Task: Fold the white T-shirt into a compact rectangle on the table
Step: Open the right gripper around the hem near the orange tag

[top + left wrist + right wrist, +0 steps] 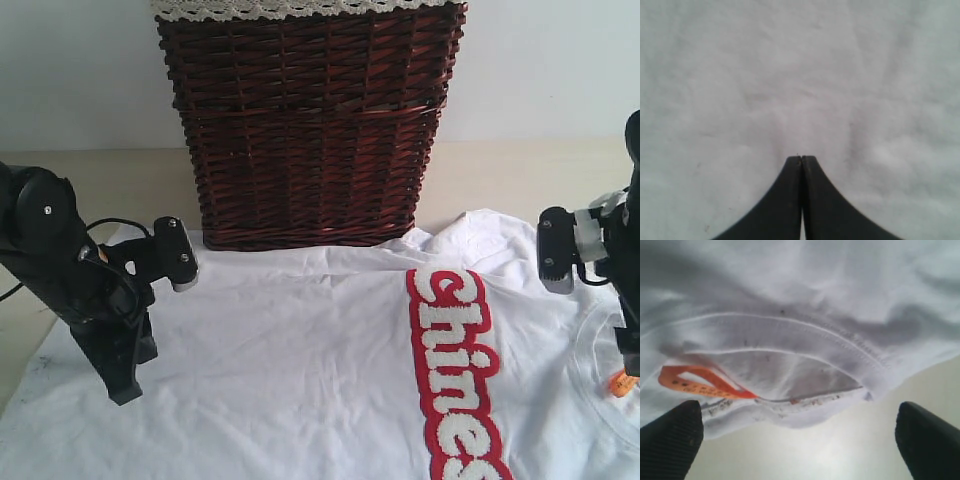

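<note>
The white T-shirt lies spread flat on the table, its red band of fuzzy white letters running toward the front. My left gripper points down onto the shirt's left part. In the left wrist view it is shut, its tips against plain white cloth, with no fold showing between them. My right gripper hangs at the collar by an orange tag. It stands wide open, with the collar and orange tag just beyond its fingertips.
A dark brown wicker basket with white lace trim stands at the back, touching the shirt's far edge. A white wall rises behind it. Bare table shows under the collar's edge in the right wrist view.
</note>
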